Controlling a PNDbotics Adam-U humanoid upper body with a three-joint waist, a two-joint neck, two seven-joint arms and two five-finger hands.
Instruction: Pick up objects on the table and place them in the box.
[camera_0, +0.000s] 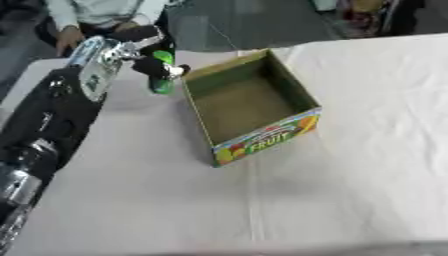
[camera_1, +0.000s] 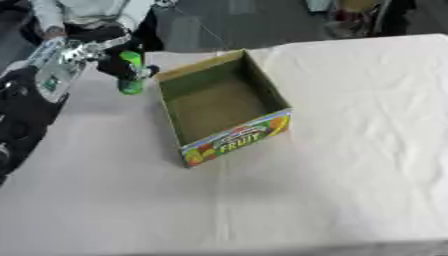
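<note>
1. Left hand (camera_0: 150, 59) curls round a green bottle (camera_0: 162, 75) — upright, just left of the box (camera_0: 254, 107).
2. Box sits open-topped on the white table (camera_0: 350, 190) — "FRUIT" on its near wall.

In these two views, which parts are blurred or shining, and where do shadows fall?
Left eye view: the silver arm joint glares, and the left hand on the green bottle is smeared. Right eye view: the box lettering is soft; a faint shadow lies on the table beside it.
</note>
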